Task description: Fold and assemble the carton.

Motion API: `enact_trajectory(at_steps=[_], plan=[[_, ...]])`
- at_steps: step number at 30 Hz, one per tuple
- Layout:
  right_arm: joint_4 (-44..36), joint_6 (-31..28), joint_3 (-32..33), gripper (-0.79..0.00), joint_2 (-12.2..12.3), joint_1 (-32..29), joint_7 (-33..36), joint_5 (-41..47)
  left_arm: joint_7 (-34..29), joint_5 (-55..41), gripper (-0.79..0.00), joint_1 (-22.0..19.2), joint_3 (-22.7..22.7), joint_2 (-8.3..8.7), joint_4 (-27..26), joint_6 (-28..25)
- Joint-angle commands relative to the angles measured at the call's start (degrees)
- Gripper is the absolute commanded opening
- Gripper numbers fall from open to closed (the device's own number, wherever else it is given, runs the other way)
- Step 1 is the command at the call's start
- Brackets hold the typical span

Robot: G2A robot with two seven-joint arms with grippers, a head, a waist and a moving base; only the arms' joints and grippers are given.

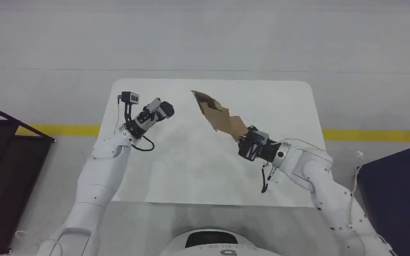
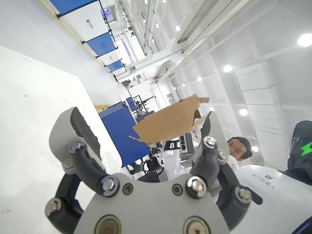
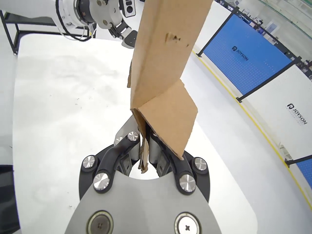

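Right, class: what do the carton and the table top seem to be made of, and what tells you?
The carton looks like brown cardboard, matte: its cut edge shows layers and it holds sharp creases. The table looks like smooth white laminate or painted board, faintly scuffed; which is unclear.

This is a large industrial hall, maybe a robot test lab: blue pegboard partitions (image 3: 246, 57), a yellow line (image 1: 365, 135) on the pale floor (image 1: 205, 38), and a high white ceiling (image 2: 268, 25) with round lamps (image 2: 304, 40).

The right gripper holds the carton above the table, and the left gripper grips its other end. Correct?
No: the left gripper is open and apart from the carton, as the top view shows; the right gripper does hold it.
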Motion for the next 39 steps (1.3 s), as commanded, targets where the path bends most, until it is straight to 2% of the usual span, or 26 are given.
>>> enact_trajectory(at_steps=[1, 3, 8, 21, 23, 26, 30, 34, 36, 39], plan=[[0.69, 0.23, -0.44, -0.785, -0.04, 1.07, 0.41, -2.09, 0.00, 0.00, 0.000, 0.00, 0.00, 0.00, 0.00, 0.00], [1.42, 0.06, -1.65, -0.785, -0.14, 1.96, 0.95, -4.00, 0.00, 0.00, 0.000, 0.00, 0.00, 0.00, 0.00, 0.00], [4.51, 1.14, -3.98, -0.785, -0.98, 4.50, 2.55, 0.50, 0.00, 0.00, 0.000, 0.00, 0.00, 0.00, 0.00, 0.00], [4.75, 1.38, -4.11, -0.785, -1.05, 4.48, 2.69, 1.29, 0.00, 0.00, 0.000, 0.00, 0.00, 0.00, 0.00, 0.00], [7.09, 0.79, -3.39, -0.785, -1.33, 4.15, 3.62, 9.74, 0.00, 0.00, 0.000, 0.00, 0.00, 0.00, 0.00, 0.00], [10.61, 0.08, -2.87, -0.785, -1.86, 5.69, 11.02, 24.79, 0.00, 0.00, 0.000, 0.00, 0.00, 0.00, 0.00, 0.00], [13.65, 2.57, -3.75, -0.785, -2.62, 7.84, 19.77, 41.90, 0.00, 0.00, 0.000, 0.00, 0.00, 0.00, 0.00, 0.00], [16.65, 5.28, -5.88, -0.785, -3.31, 10.50, 27.20, 52.10, 1.49, 0.56, 0.000, 0.32, -0.23, 0.03, -1.01, 0.29], [18.40, 5.85, -6.72, -0.785, -3.65, 11.54, 28.21, 55.52, 2.77, 2.62, 0.000, 0.90, -0.87, 0.25, -2.65, 0.25], [20.11, 5.93, -7.70, -0.785, -3.99, 13.03, 28.04, 55.90, 4.97, 7.12, 0.000, 1.89, -2.58, 0.75, -5.59, -1.20]])
